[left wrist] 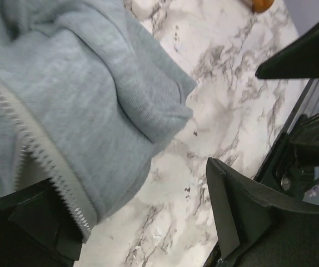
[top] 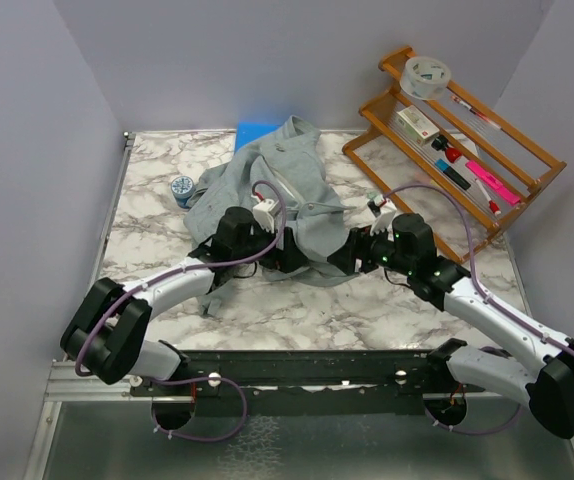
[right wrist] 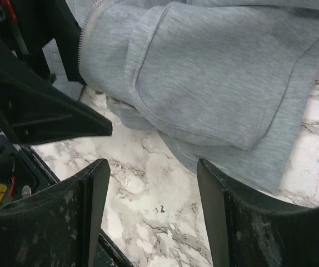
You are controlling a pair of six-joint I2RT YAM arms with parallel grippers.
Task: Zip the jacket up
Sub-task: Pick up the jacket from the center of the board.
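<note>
jacket (top: 289, 170) centre, rack (top: 395, 62) to its right, pad (top: 255, 132) behind, small container (top: 182, 188) left

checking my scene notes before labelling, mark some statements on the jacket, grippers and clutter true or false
1. The light grey fleece hooded jacket is fully zipped. False: a bare row of zipper teeth lies unjoined.
2. The right gripper is open above the marble table. True.
3. The slatted wooden rack stands on the table's left side. False: right side.
4. A flat blue rectangular pad lies beyond the jacket. True.
</note>
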